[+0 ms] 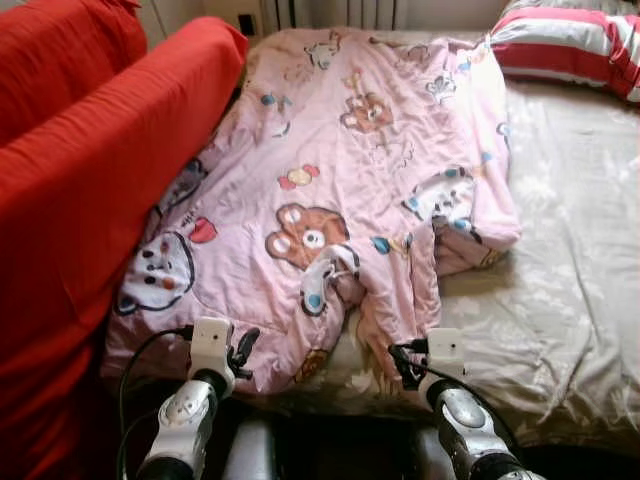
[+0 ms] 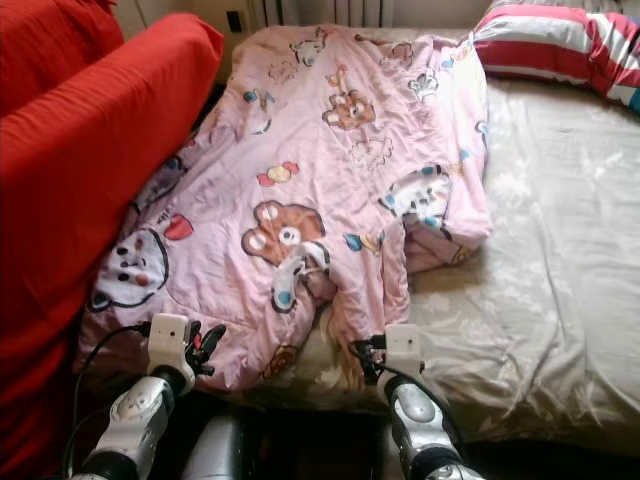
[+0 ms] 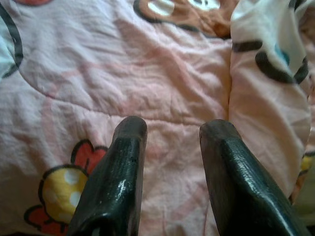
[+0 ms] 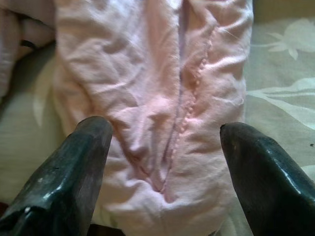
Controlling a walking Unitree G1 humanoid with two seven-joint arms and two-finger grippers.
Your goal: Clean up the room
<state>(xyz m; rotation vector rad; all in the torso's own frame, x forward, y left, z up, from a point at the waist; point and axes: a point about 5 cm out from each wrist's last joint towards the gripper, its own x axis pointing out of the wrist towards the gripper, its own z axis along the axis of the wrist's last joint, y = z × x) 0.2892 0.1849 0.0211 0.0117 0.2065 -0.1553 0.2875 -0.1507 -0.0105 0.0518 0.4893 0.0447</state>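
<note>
1. Two grippers are held at the near edge of the bed (image 1: 570, 250).
2. A pink cartoon-print quilt (image 1: 350, 170) is spread over the bed's left half, against a red sofa (image 1: 90, 170).
3. The left gripper (image 3: 172, 135) is seen just above the quilt's near hem, fingers narrowly parted and empty.
4. The right gripper (image 4: 165, 135) is spread wide around a bunched quilt corner (image 4: 162, 98).
5. A striped pillow (image 1: 570, 40) lies at the far right.

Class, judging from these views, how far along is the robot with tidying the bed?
Done: nothing obvious; the pink quilt lies rumpled across the bed. In hand: the left gripper and right gripper, both open, sit at the quilt's near edge, gripping nothing yet. Left: grasping and straightening the quilt.
</note>
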